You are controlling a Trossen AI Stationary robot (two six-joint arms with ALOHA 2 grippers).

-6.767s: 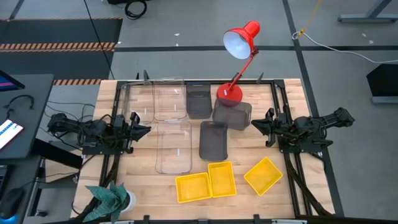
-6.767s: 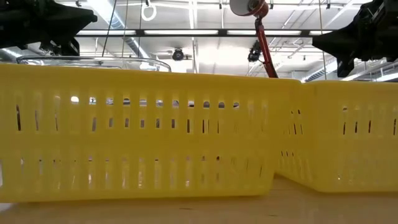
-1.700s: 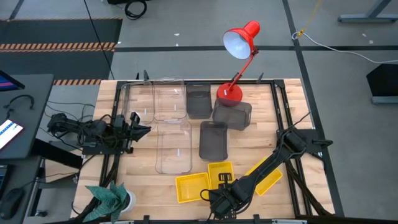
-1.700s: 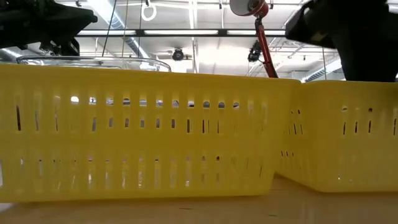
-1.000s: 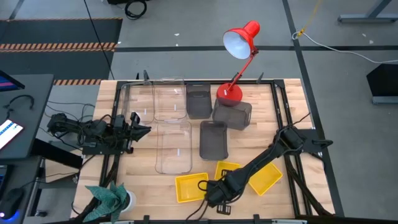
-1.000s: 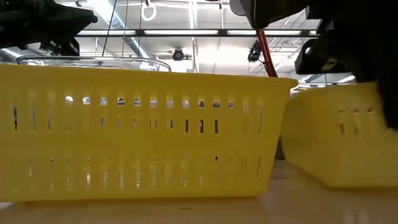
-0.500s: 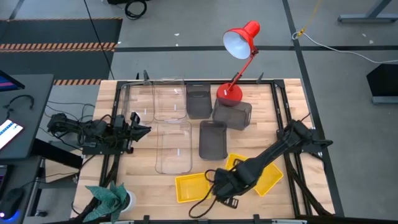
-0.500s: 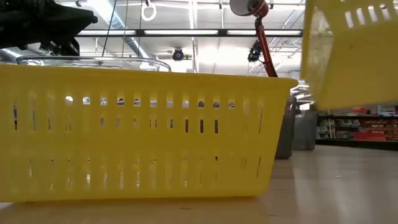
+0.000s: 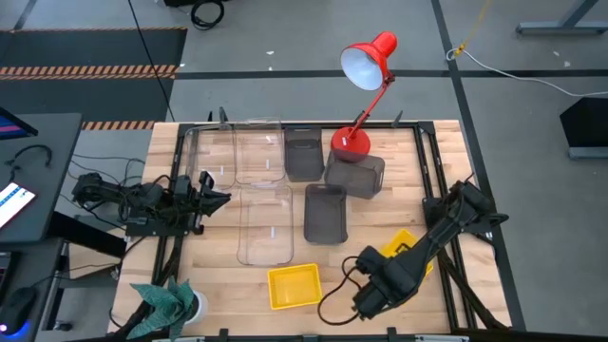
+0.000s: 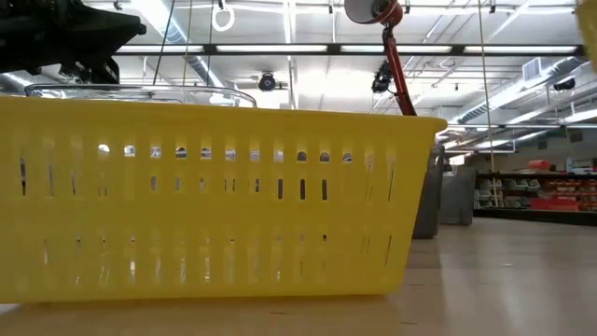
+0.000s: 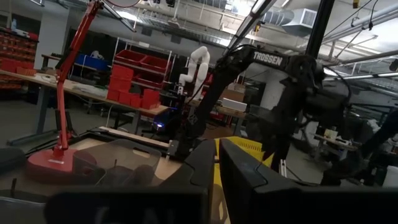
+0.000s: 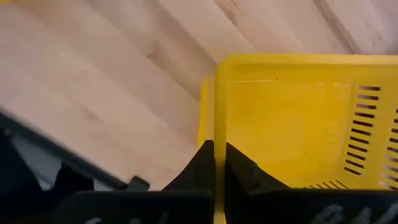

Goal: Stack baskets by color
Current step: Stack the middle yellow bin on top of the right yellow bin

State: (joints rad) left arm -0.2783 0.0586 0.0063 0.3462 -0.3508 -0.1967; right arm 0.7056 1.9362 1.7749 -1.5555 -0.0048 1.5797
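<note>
My right gripper [image 12: 215,152] hangs over the table's near right part [image 9: 378,283], shut on a yellow basket [image 12: 292,118]. In the high view my right arm covers most of that basket; only yellow plastic [image 9: 404,249] shows beside the arm. A second yellow basket [image 9: 294,286] sits flat on the table near the front edge and fills the low view [image 10: 215,201]. Three grey baskets [image 9: 326,214] and three clear baskets [image 9: 264,223] lie farther back. At the table's left edge my left gripper [image 9: 211,189] rests, shut and touching nothing. My right gripper pinches the top edge of one wall [image 12: 215,134] of the yellow basket, one finger inside and one outside. The fingers come from above, pointing down. The basket hangs below them, open side up, clear of the wooden table.
A red desk lamp [image 9: 366,95] stands at the back, its base beside the grey baskets. A dark frame [image 9: 429,171] runs along the table's right side. Bare wood [image 9: 370,223] lies between the grey baskets and my right arm.
My right gripper has come down and gone toward the table's near edge, rolling its wrist, now shut on the yellow basket. The basket has left its place beside the other yellow one, lifted clear and turned about. In the low view it has gone up and out at the right.
</note>
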